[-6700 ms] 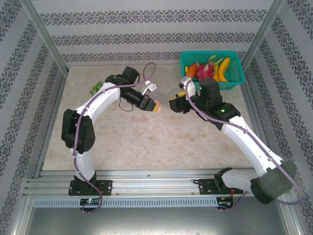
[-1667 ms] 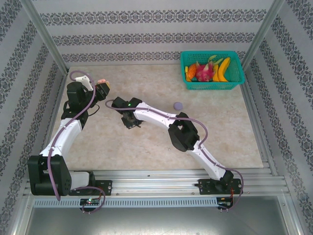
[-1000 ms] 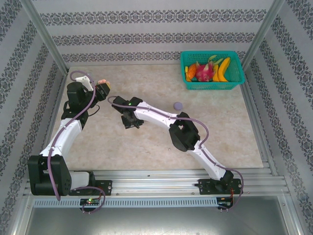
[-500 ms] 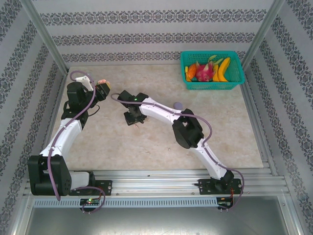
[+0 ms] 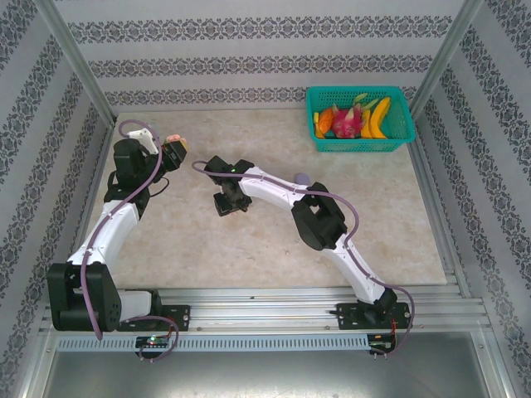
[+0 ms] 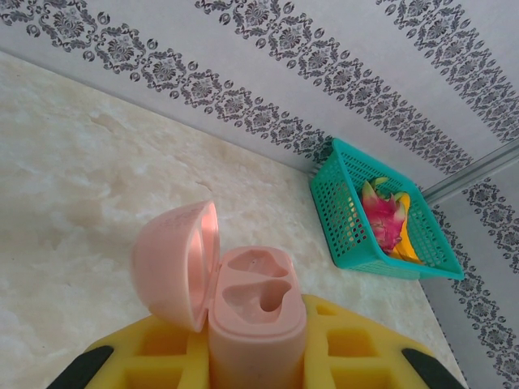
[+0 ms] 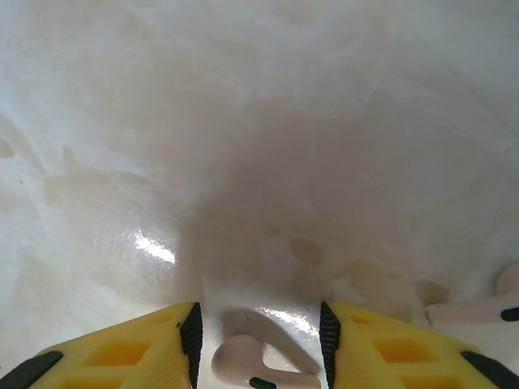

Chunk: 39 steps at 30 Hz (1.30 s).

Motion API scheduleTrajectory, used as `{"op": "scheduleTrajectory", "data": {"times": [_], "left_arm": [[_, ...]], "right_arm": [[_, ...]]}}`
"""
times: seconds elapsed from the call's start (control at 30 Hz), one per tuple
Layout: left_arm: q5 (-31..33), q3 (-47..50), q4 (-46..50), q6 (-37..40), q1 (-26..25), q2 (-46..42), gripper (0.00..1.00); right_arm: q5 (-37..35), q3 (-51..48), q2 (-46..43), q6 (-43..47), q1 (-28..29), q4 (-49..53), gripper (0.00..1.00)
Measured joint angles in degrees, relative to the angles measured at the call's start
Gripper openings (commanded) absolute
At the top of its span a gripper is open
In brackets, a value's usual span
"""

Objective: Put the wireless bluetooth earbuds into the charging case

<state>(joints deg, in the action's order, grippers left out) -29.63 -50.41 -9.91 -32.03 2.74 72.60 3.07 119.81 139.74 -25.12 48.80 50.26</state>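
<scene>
1. The left gripper point(image 6: 258, 352) was clamped on a pink charging case point(image 6: 258, 304), holding it above the table point(image 5: 249, 249) at the far left of the workspace.
2. The case's lid point(image 6: 174, 263) stood hinged open, to the left in the left wrist view. Its 2 moulded wells were empty.
3. The right gripper point(image 7: 258, 320) hung low over the table near the centre, its yellow fingers point(image 7: 122, 352) parted and gripping nothing.
4. 1 pale pink-beige earbud point(image 7: 242, 361) lay on the table in the gap between those fingers, with space showing on both sides. A 2nd earbud point(image 7: 474, 310) lay on the table just past the right-hand finger in the right wrist view.
5. A teal basket point(image 5: 312, 112) sat at the table's far right corner. It held a pink dragon fruit point(image 5: 348, 121) and yellow bananas point(image 5: 378, 116), plus other fruit too small to name.
6. A lilac round case point(image 5: 302, 177) lay on the table just beside the right arm and well apart from the basket. Whether it was open or closed could not be told.
</scene>
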Motion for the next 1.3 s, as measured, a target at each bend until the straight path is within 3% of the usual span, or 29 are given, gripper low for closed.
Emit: {"op": "scheduleTrajectory", "data": {"times": [0.73, 1.3], "left_arm": [[-0.2, 0.0, 0.0, 0.0, 0.0, 0.0, 0.00], [-0.1, 0.0, 0.0, 0.0, 0.0, 0.0, 0.00]], "right_arm": [[3.4, -12.3, -7.5, -2.3, 2.1, -5.3, 0.48], [-6.8, -3.0, -5.5, -15.4, 2.1, 1.4, 0.48]]}}
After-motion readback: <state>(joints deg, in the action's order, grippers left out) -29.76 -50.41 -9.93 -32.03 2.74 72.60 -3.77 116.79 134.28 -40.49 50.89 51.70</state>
